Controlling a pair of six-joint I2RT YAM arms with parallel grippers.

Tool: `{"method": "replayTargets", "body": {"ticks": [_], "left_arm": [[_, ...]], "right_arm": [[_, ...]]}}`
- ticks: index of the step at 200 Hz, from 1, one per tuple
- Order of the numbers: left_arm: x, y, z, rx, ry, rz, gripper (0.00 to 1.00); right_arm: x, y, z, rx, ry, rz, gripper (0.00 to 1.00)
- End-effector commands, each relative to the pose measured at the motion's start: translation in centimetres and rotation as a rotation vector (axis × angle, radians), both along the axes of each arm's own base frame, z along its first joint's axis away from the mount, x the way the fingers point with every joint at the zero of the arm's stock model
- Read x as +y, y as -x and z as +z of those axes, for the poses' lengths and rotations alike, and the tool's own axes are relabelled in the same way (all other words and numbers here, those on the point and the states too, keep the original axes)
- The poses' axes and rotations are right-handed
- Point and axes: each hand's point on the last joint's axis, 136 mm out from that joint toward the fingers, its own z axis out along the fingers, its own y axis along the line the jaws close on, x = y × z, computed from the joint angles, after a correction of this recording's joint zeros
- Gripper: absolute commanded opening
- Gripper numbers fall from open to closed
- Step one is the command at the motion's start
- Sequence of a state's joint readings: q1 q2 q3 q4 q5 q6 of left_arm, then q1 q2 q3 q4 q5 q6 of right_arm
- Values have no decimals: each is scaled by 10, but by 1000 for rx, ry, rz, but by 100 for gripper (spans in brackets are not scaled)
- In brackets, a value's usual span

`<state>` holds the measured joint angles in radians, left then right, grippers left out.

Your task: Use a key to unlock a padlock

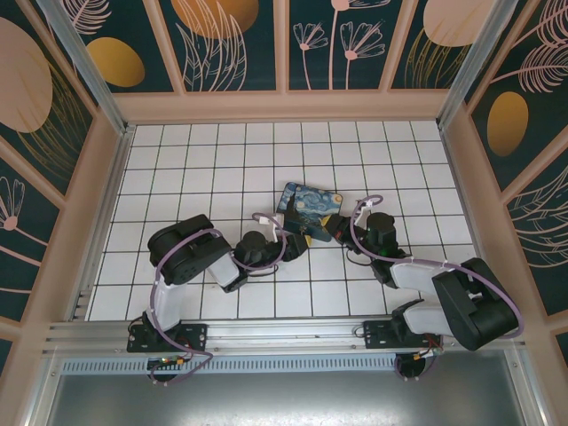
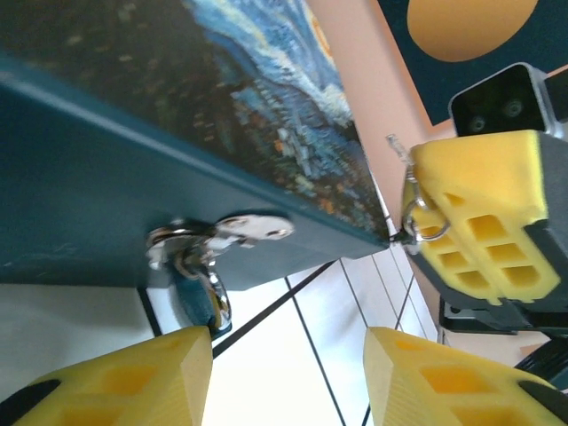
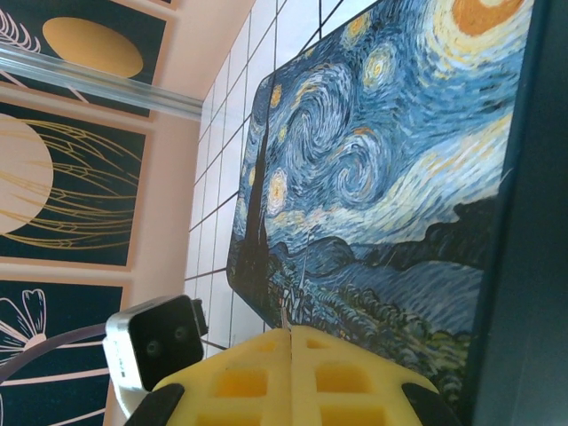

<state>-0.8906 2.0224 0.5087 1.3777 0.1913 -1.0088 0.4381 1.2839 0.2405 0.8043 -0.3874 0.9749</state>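
- The padlock, a small silvery lock, is seen in the left wrist view hanging from the metal hasp on the dark blue side wall of the swirl-and-star painted box.
- The left gripper is held with its yellow fingers apart and with white tiled floor visible in the gap; nothing is gripped between them.
- The padlock is placed at about 11 o'clock from that gap, just above the tip of the finger on the left of that view. Whether they touch cannot be told.
- The right gripper is seen at about 2 o'clock from the padlock, just off the box's corner and apart from the lock.
- Its pads are pressed together, and a thin metal sliver, taken to be the key, is pinched at their seam, with a wire ring hanging beside the pad edge.
- In the top view the box is set on the tiled floor near the middle, with the left gripper at its 7 o'clock edge and the right gripper at its 4 o'clock edge.
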Motion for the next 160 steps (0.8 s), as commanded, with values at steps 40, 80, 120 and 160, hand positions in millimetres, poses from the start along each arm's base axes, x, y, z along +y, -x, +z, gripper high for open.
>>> {"method": "replayTargets", "body": {"ticks": [40,80,120,160], "left_arm": [[-1,-9,-24,42,-87,43,51],[0,-17,-40,53,-181,68,48],[-1,-22,-47,37,-247,71,42],[1,-22,-52,40,-266,78,34]], "right_arm": [[3,-6,11,-39,-12,3,0],[3,-6,12,-37,-15,3,0],[5,-6,12,-39,-16,7,0],[6,-6,11,-36,-16,8,0]]}}
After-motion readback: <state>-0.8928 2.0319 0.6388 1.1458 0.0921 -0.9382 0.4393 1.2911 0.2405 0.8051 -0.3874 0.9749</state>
